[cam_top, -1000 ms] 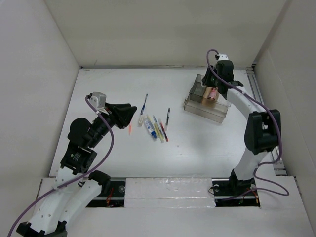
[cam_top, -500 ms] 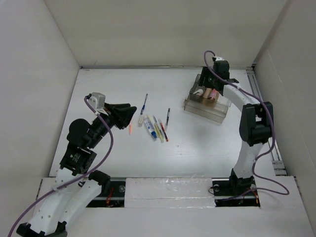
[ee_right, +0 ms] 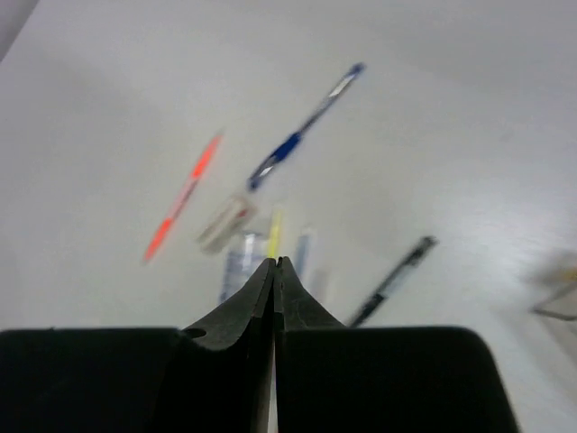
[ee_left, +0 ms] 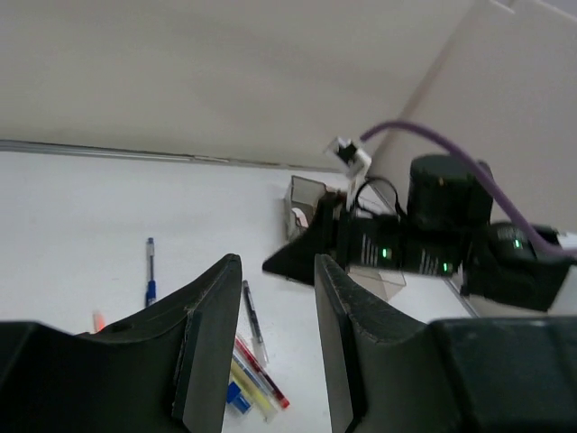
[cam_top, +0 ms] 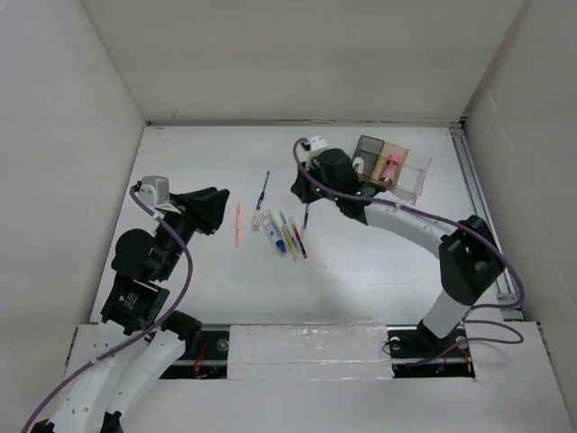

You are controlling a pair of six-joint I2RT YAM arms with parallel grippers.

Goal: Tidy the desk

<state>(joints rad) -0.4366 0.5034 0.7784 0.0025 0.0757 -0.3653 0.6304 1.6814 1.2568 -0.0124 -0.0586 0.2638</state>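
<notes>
On the white desk (cam_top: 379, 262) lie several pens: an orange one (cam_top: 238, 223), a blue one (cam_top: 262, 194), a black one (cam_top: 306, 216) and a tight cluster (cam_top: 284, 236). My right gripper (cam_top: 297, 188) hovers over the pens, between the blue and black ones. It is shut (ee_right: 275, 263) with nothing in it; below it lie the orange pen (ee_right: 185, 197), blue pen (ee_right: 302, 140) and black pen (ee_right: 394, 280), blurred. My left gripper (cam_top: 224, 207) stands open and empty just left of the orange pen. Between its fingertips (ee_left: 277, 266) the black pen (ee_left: 251, 311) and the cluster (ee_left: 252, 388) show.
A clear compartmented tray (cam_top: 413, 183) stands at the back right, with a pink item (cam_top: 390, 168) and a white item (cam_top: 359, 165) in it. White walls close in the desk on three sides. A metal rail (cam_top: 478, 180) runs along the right edge.
My right arm has swung left from the tray to above the pens, and its jaws have shut. The tray has not moved. My left gripper has drawn back left, uncovering the orange pen.
</notes>
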